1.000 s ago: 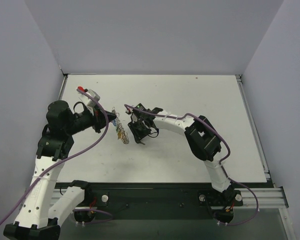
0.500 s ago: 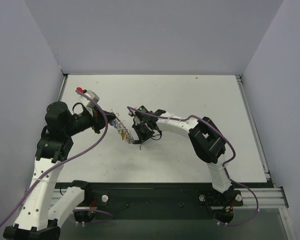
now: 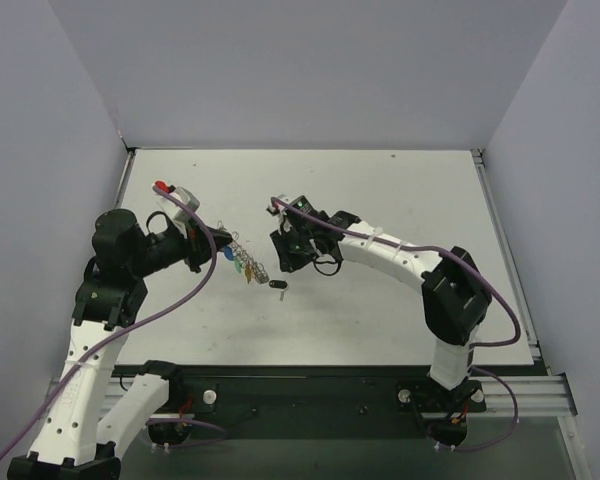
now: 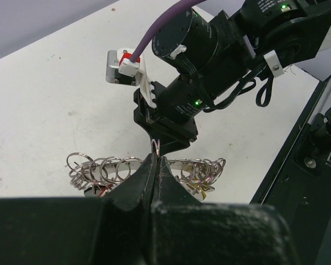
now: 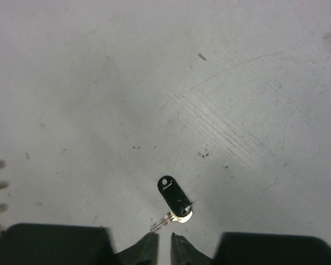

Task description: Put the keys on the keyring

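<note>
My left gripper (image 3: pixel 213 247) is shut on the keyring (image 3: pixel 243 262), a silvery ring strung with several small rings, held well above the table. In the left wrist view my gripper (image 4: pixel 155 157) pinches a thin loop of the keyring (image 4: pixel 118 167); red (image 4: pixel 101 191) and yellow (image 4: pixel 205 190) key heads hang under it. A black-headed key (image 3: pixel 278 286) lies loose on the table. In the right wrist view this key (image 5: pixel 174 196) lies just ahead of my right gripper (image 5: pixel 164 243), whose jaws stand a narrow gap apart, empty. My right gripper (image 3: pixel 284 264) hovers right of the keyring.
The white table (image 3: pixel 380 300) is walled on three sides. A metal rail (image 3: pixel 510 260) runs along its right edge. The right arm's wrist (image 4: pixel 193 83) fills the space just beyond the keyring in the left wrist view.
The right gripper has drawn back up and to the right from the keyring. The black-headed key now lies loose on the table below it. The left gripper has barely moved.
</note>
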`<state>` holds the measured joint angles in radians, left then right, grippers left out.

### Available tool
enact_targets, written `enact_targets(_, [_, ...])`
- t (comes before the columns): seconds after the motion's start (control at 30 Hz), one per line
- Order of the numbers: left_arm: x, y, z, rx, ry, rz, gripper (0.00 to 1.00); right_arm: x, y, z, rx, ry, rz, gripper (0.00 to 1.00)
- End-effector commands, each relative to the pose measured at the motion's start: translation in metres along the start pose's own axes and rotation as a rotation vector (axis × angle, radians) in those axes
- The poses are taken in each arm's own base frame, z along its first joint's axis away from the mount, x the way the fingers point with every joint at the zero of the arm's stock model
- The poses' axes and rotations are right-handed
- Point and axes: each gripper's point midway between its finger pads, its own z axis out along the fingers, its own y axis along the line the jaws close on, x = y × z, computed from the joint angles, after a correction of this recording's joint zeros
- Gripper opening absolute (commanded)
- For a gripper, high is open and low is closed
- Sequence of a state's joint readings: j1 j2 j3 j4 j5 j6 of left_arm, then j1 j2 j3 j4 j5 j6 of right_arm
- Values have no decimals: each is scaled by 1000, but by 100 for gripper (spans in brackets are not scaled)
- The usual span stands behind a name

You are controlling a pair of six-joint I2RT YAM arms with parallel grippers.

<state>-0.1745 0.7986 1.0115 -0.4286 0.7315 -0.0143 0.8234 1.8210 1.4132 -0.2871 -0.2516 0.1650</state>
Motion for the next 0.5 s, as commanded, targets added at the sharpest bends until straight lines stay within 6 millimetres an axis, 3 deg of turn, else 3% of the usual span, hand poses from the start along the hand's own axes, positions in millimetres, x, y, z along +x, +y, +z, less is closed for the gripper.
enact_targets(0.0, [-24,-8,-3,27,-79,82,0,16,-11,15,1,61,64,34])
enact_targets(0.1, [-22,-8,-3,32,-77,80,0,23,-16,27,29,113,107,43])
enact_targets(0.17, [-23,-7,-3,27,-77,80,0,14,-18,30,48,105,128,46])
enact_targets(0.47, [-19,-4,-1,23,-67,103,0,26,-21,51,84,201,189,44])
